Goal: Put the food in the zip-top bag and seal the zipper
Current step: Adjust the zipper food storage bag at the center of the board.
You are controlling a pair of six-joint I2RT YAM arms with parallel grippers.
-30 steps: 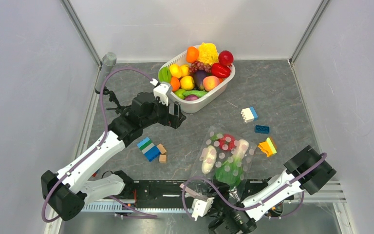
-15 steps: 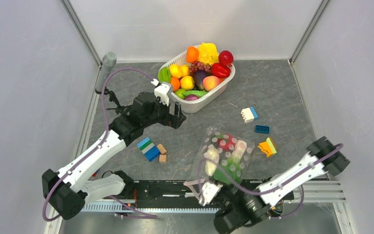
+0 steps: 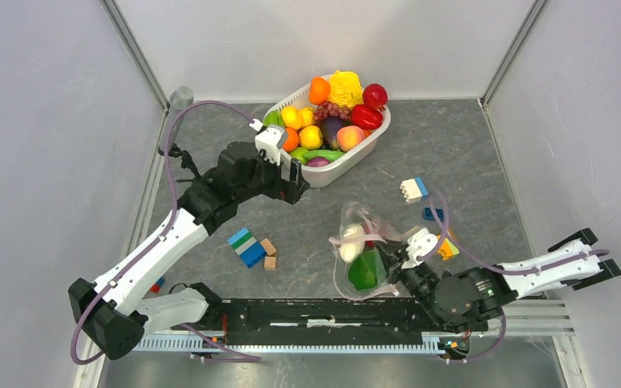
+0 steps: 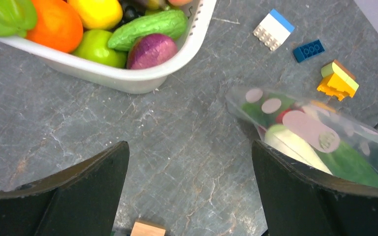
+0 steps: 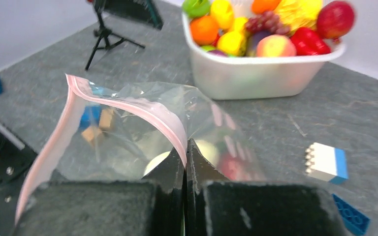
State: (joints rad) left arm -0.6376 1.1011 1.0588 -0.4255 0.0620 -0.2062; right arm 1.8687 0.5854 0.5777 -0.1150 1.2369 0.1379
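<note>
Grey table [image 3: 469,162]: our right gripper [image 5: 185,147] now clamps zipper [image 5: 128,104], lifting zip-top bag [image 3: 364,250] mouth open; left gripper [image 4: 189,152] wide; we judge zipper sealing next.

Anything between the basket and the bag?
Nothing. Bare grey table runs from the basket to the bag; the left wrist view shows it.

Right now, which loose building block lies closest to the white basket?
The white block with a blue end, just off the basket's right side; every other block lies farther away.
</note>
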